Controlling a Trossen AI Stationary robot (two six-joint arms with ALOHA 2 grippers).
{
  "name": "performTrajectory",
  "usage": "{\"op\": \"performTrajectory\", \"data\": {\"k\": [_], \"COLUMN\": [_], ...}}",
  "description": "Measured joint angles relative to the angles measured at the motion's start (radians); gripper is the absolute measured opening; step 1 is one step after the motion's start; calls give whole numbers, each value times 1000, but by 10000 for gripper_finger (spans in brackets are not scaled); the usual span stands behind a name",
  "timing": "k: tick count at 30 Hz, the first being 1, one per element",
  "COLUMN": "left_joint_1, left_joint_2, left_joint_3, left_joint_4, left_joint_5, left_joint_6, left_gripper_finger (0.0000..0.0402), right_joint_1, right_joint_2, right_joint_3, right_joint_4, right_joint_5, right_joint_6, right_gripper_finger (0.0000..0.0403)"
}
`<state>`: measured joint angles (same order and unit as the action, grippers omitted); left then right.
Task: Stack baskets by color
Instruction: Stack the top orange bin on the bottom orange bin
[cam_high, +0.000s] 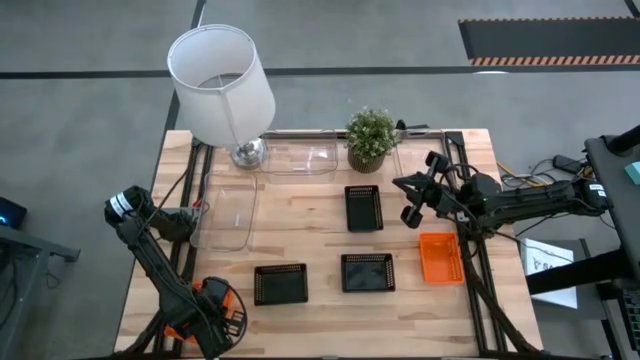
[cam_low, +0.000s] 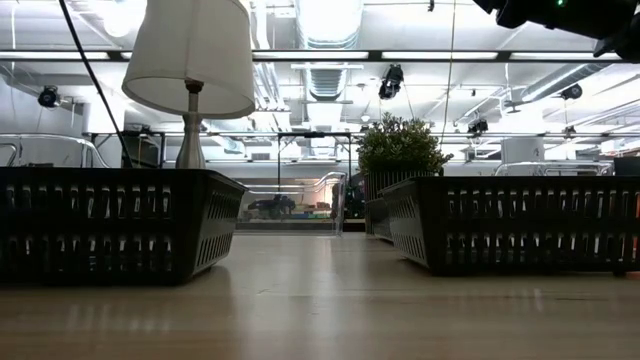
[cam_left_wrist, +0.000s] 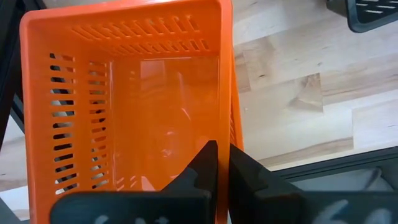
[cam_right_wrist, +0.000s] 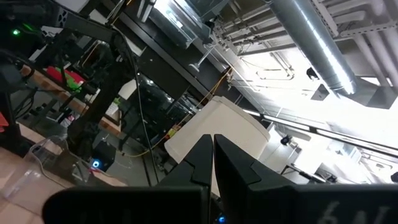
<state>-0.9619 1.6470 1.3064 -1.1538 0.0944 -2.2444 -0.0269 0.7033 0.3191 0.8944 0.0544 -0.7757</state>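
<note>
Left gripper (cam_left_wrist: 222, 163), fingers pressed together on an orange basket's (cam_left_wrist: 134, 99) wall, hung nearest the black basket (cam_high: 280, 284); the other orange basket (cam_high: 440, 257) lay far right.

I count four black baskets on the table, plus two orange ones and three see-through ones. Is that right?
Not quite. The high view shows three black baskets, not four: one near the plant, and two in the front row. The two orange baskets and three see-through ones are right.
</note>
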Motion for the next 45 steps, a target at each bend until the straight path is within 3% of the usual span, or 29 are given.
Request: {"op": "performTrajectory", "data": {"k": [14,27,34,37,42,45], "left_joint_1": [0,0,8,7,7,5], "left_joint_2": [0,0,-4,-9,-13,-14], "left_joint_3": [1,2,29,41,69,68], "left_joint_4": [32,47,55,55,73,87], "left_joint_5": [-59,-129,-159,-144,-18,-15], "left_joint_6": [0,-1,-1,-1,0,5], "left_gripper_finger": [8,124,156,158,153,149], "right_joint_1": [0,0,0,0,0,0], "right_joint_2": [0,0,0,0,0,0], "right_joint_3": [1,1,1,1,1,1], "right_joint_4": [-1,-6,-8,-8,-15,-26], "right_joint_5": [0,0,0,0,0,0], "right_joint_6": [9,19,21,24,24,24], "right_gripper_finger": [9,9,9,9,9,9]}}
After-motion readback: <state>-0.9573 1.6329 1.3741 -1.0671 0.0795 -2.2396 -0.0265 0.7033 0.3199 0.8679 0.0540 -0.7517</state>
